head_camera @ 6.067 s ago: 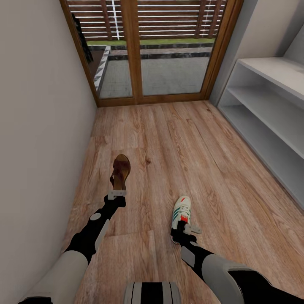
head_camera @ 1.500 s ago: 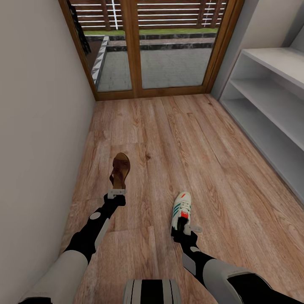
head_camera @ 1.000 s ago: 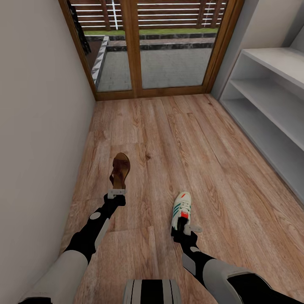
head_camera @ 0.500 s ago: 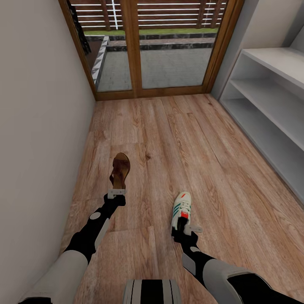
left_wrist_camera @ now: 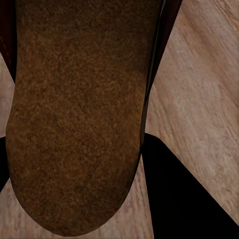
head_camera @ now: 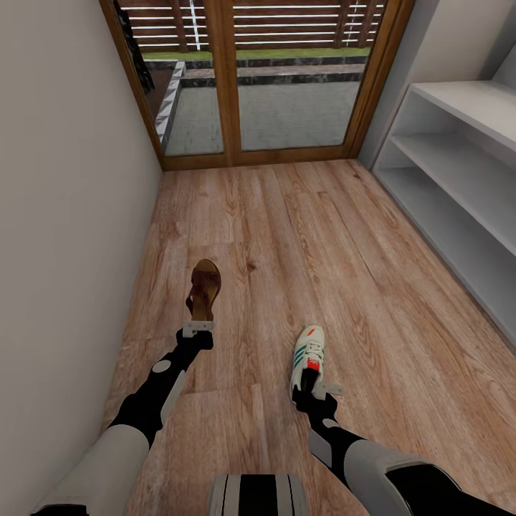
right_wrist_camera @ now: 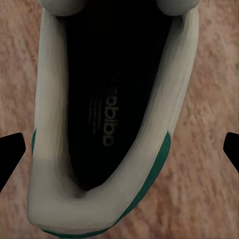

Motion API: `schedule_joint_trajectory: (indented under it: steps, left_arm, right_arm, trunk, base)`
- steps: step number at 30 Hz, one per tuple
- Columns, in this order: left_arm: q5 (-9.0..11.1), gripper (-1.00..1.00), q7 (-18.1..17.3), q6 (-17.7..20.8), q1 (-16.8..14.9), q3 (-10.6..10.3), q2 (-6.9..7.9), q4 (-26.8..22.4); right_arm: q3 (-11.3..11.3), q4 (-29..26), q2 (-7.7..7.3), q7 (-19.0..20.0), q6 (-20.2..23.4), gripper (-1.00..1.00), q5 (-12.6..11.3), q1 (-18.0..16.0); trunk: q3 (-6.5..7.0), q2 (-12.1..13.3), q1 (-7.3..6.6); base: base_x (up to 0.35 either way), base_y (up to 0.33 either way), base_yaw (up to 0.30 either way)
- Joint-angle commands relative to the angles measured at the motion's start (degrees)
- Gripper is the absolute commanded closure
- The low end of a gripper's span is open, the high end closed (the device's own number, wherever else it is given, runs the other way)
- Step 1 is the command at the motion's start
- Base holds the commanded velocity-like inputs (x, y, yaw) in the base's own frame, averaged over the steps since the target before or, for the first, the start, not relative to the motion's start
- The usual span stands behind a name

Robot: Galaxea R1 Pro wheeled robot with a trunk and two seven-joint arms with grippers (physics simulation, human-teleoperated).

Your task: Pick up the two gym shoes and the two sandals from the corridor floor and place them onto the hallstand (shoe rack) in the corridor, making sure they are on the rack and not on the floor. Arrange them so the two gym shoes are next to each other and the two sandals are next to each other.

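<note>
Head view: left gripper clamped on heel of sandal, held above corridor floor; right gripper open around heel of gym shoe. Hallstand at right, shelves bare.

Left wrist view: brown sole of sandal close up, over planks.

Right wrist view: gym shoe opening seen from above, dark insole, green trim.

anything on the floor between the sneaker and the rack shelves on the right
Nothing visible: bare corridor floor lies between the gym shoe at the right tool and the hallstand, whose visible shelves hold nothing.
</note>
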Motion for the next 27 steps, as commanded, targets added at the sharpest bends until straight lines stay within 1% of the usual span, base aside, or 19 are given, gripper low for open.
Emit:
schedule_joint_trajectory:
  steps: [1, 27]
  left_arm:
    - [-0.17, 1.00, -0.30, -0.14, -0.02, 0.13, -0.02, 0.03]
    - [-0.17, 1.00, -0.30, -0.14, -0.02, 0.13, -0.10, 0.03]
  right_arm:
    - [0.49, 0.21, 0.03, -0.12, -0.32, -1.00, -0.44, -0.08]
    - [0.57, 0.30, 0.21, 0.12, -0.12, -1.00, -0.36, -0.08]
  trunk:
    - [-0.04, -0.02, -0.01]
    - [-0.04, -0.02, -0.01]
  base:
    - [0.000, 0.000, 0.000]
    - [0.000, 0.000, 0.000]
